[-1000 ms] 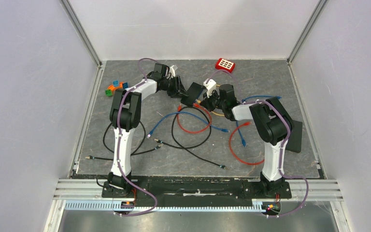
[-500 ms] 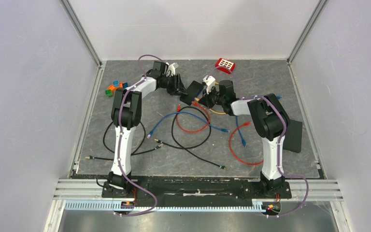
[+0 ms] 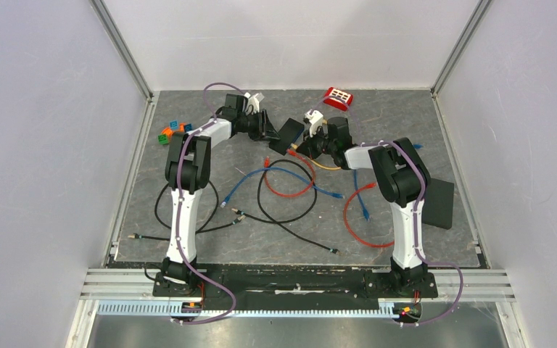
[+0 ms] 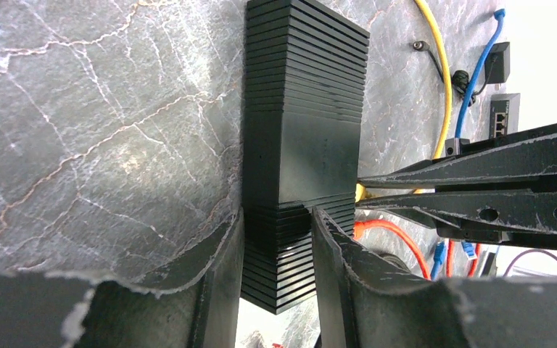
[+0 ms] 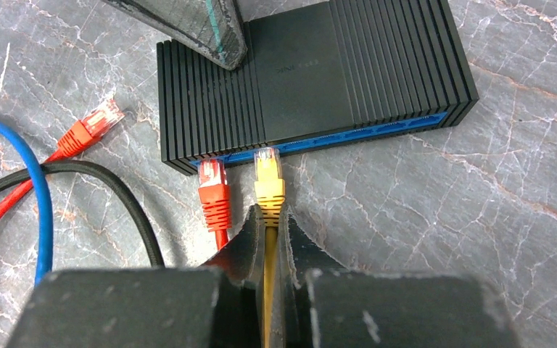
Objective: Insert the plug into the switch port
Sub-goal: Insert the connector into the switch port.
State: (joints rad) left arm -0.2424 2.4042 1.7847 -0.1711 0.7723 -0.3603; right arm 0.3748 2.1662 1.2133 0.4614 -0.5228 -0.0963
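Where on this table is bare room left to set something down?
Far right corner: bare mat beyond the black pad, right of the red tray. Left side: bare between the coloured blocks and the black cable. Crowded: the centre, cables looping before the switch and yellow plug.

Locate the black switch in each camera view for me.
Top external: switch at upper centre.
Left wrist: centre, clamped by the left gripper.
Right wrist: top centre, blue port face nearest.
Shared landmark: right gripper holding the yellow plug at its ports.
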